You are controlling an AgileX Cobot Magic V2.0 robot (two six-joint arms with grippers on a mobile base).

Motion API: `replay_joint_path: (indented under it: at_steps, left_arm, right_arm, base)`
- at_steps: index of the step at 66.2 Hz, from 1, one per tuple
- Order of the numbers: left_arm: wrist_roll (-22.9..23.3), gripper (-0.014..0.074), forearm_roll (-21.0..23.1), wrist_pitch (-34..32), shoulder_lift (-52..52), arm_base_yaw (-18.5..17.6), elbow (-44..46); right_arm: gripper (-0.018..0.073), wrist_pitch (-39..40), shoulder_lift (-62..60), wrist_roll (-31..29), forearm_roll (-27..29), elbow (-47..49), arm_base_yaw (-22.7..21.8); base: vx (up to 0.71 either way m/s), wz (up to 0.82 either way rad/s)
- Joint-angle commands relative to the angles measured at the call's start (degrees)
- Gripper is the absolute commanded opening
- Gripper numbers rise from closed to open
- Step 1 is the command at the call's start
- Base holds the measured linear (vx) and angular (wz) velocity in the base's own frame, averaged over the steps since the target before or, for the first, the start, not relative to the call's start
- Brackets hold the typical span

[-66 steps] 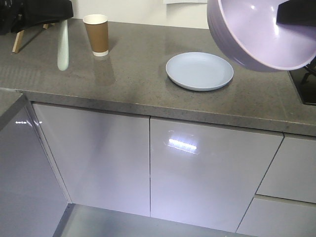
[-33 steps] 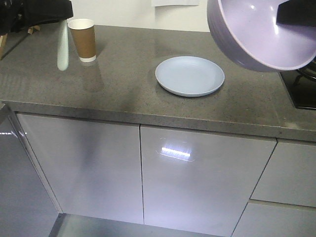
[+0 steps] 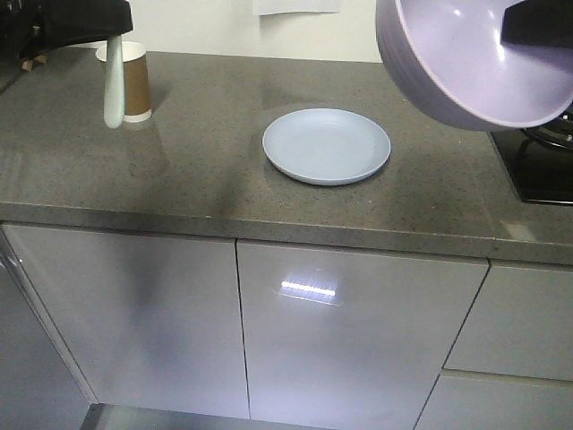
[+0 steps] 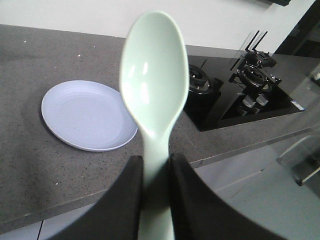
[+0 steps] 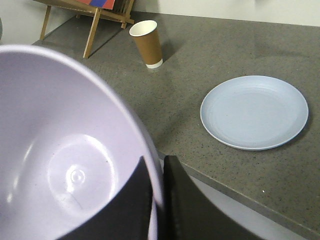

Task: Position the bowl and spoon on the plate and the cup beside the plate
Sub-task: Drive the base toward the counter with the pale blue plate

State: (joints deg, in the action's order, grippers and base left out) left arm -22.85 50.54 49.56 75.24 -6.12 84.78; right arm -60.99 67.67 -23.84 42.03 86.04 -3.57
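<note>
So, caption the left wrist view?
Left gripper clamps a pale mint-green plastic spoon; a round pale blue plate lies on the counter.

Lavender bowl (image 3: 466, 63), mint spoon (image 4: 155, 75), blue plate (image 3: 327, 146)

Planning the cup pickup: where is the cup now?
In the front view the cup stands upright at the back left of the counter, behind the held spoon, well left of the plate.

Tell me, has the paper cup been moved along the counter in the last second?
No. The cup sits further left in the front view, but so does the plate; their spacing is unchanged, so the camera shifted.
</note>
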Motion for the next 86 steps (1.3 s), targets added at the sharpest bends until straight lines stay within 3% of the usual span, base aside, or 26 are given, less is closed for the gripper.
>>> replay_joint_path:
  at_steps: [1, 86]
  left_arm:
    - [0.0, -0.0006, 3.2, -2.3, -1.6, 0.1, 1.4]
    - [0.0, -0.0006, 3.2, -2.3, -1.6, 0.1, 1.4]
  right_arm:
    - [-0.0011, 3.0, -1.2, -0.2, 2.8, 1.7, -0.2]
    - [-0.0011, 3.0, -1.2, -0.2, 2.8, 1.7, -0.2]
  base:
    - [0.05, -0.05]
    - [0.06, -0.02]
